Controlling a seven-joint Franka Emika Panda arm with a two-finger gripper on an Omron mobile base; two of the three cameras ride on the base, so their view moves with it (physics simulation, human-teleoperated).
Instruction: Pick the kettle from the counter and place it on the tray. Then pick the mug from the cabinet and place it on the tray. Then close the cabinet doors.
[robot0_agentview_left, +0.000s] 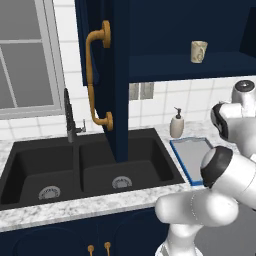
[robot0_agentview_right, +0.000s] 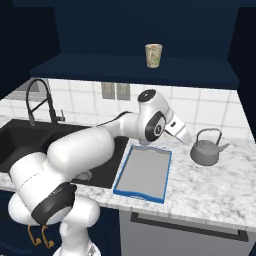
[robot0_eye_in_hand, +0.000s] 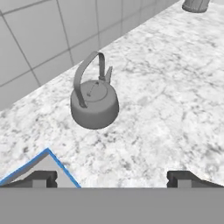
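The grey kettle (robot0_agentview_right: 206, 150) stands upright on the speckled counter (robot0_agentview_right: 210, 185), just right of the blue-rimmed tray (robot0_agentview_right: 144, 172). My gripper (robot0_agentview_right: 187, 139) hovers over the tray's far right corner, pointing at the kettle and apart from it. In the hand view the kettle (robot0_eye_in_hand: 94, 104) sits ahead, left of centre. My gripper (robot0_eye_in_hand: 113, 180) is open, its fingertips (robot0_eye_in_hand: 41, 178) wide apart with nothing between them. The cream mug (robot0_agentview_right: 153, 55) stands on the shelf of the open navy cabinet (robot0_agentview_right: 135, 70). One cabinet door (robot0_agentview_left: 107, 75) with a golden handle hangs open over the sink.
A black double sink (robot0_agentview_left: 85, 167) with a dark faucet (robot0_agentview_left: 70, 120) lies left of the tray (robot0_agentview_left: 192, 155). A cream soap dispenser (robot0_agentview_left: 176, 123) stands by the tiled wall behind the tray. A grey object (robot0_eye_in_hand: 195, 4) stands farther along the counter.
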